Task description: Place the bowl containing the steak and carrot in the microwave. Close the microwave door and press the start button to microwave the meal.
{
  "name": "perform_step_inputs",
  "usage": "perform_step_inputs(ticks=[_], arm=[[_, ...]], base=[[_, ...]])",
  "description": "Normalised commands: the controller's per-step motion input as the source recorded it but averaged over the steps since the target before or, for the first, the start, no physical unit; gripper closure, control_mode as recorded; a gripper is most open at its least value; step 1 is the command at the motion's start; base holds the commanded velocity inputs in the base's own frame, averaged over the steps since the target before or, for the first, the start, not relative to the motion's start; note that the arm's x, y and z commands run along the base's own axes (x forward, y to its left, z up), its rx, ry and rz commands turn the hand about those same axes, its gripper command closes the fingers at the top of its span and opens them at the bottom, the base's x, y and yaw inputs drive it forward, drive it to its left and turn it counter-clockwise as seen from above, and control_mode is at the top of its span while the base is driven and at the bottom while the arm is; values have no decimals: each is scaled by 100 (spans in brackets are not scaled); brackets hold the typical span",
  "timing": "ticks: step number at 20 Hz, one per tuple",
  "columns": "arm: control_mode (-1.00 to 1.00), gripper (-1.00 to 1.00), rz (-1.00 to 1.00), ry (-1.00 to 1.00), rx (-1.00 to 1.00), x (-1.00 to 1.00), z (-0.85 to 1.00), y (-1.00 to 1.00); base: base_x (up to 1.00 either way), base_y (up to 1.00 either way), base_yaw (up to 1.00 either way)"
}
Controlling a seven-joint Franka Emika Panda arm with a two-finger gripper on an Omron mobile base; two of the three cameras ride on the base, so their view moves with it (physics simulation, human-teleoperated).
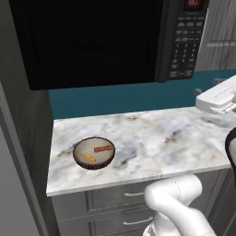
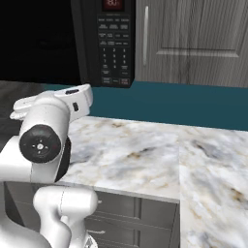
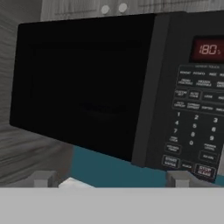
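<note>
Marble counter (image 1: 152, 138) against a teal backsplash (image 1: 129, 97), grey cabinets (image 2: 193, 43) at 2 o'clock. The microwave (image 3: 109, 87) hangs at 12 o'clock, door shut — keypad (image 3: 194, 118) to its right. A brown bowl (image 1: 94, 153) sits at 8 o'clock. The tool (image 3: 109, 179) faces the microwave, jaws spread wide — empty.

The table (image 1: 152, 138) looks like polished marble, white with grey and tan veins and a soft sheen. The bowl (image 1: 94, 153) on it has a brown, wood-like outside and a matt grey-beige inside. The microwave (image 3: 109, 87) has a black plastic-looking body; its door (image 3: 78, 83) is dark, smooth and glossy, and its keypad (image 3: 194, 118) is matt black with a glowing red display. The cabinets (image 2: 193, 38) show a grey wood grain, with a slim metal handle (image 2: 145, 36). The wall strip (image 2: 184, 104) is flat matt teal.
</note>
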Motion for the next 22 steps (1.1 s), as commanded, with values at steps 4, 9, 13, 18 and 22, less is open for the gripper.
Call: perform_step_inputs(ticks=[4, 9, 13, 18, 22], arm=[[-100, 100, 4, 0, 1, -5, 6, -5], [-100, 100, 0, 0, -1, 0, 0, -1], [-100, 100, 0, -1, -6, 0, 0, -19], [-100, 100, 0, -3, -3, 4, -1, -32], [-100, 100, 0, -2, -1, 31, -12, -11]], base=[[0, 0, 0], [0, 0, 0], [0, 0, 0], [0, 0, 0], [0, 0, 0]])
